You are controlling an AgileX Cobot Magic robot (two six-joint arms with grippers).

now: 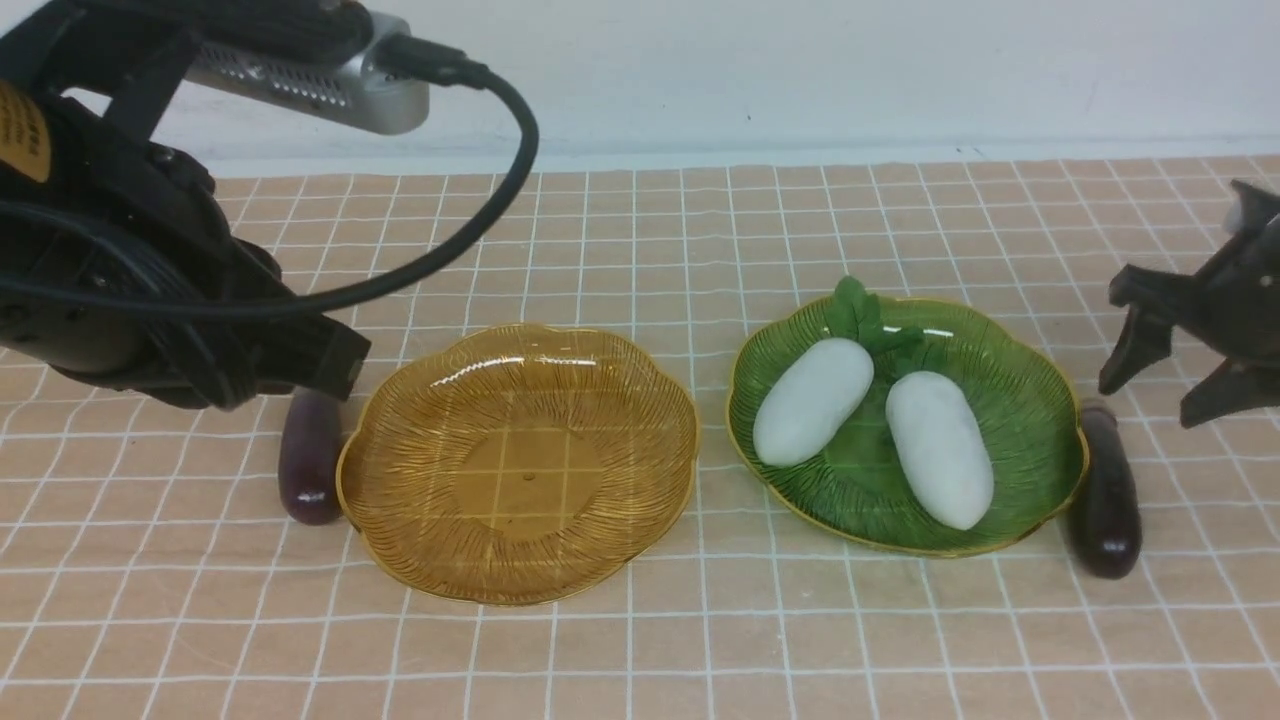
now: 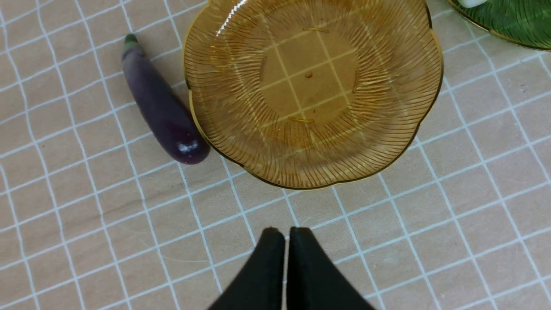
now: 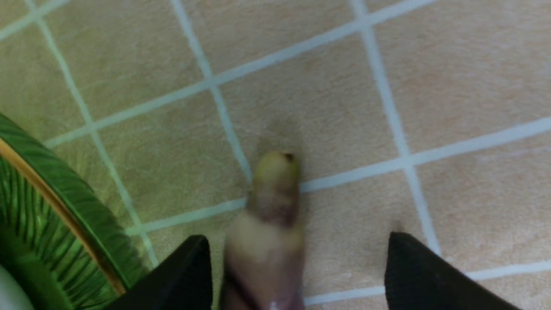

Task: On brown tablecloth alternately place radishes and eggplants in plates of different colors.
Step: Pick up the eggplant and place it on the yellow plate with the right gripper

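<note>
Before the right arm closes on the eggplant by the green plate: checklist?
1. Right gripper open: ok.
2. Right eggplant inside the open gripper: ok; the stem end sits near the centre in the right wrist view.
3. Gripper clearance from green plate rim: cannot tell; the eggplant lies right beside it.
4. Amber plate empty for the drop: ok.
5. Left radish and right radish in the green plate: ok.
6. Left gripper shut, holding nothing: ok.
</note>
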